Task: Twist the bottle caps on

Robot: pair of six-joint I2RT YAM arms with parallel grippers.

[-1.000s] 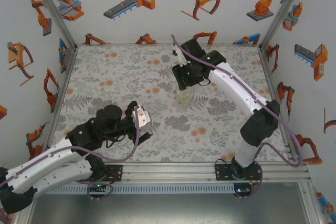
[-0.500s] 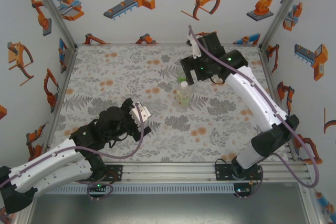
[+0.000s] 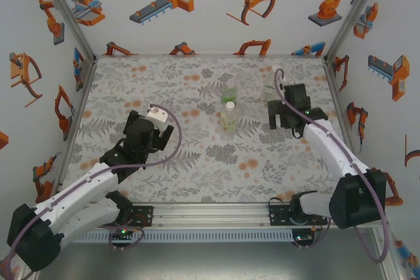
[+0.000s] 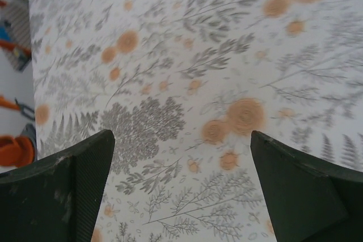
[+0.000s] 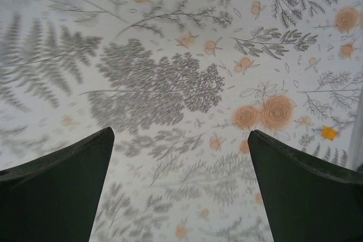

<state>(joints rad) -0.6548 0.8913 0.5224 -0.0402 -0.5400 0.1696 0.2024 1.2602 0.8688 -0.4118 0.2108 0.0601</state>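
Three bottles are seen standing upright on the floral mat (image 3: 144, 77) that covers the counter: a yellowish one (image 3: 228, 121) near the middle, a greenish one (image 3: 230, 90) just behind it, and a colourless one (image 3: 269, 91), faintly made out, to their right. One white cap (image 3: 228, 105) is seen on top of the yellowish bottle; whether the other two are capped cannot be told. Two sets of fingers are counted. The left fingers (image 3: 146, 136) are held over the mat well to the left of the bottles, spread wide with nothing between them. The right fingers (image 3: 281, 117) are held near the colourless bottle, on its near side, also spread wide and released, with bare mat seen between them from the wrist.
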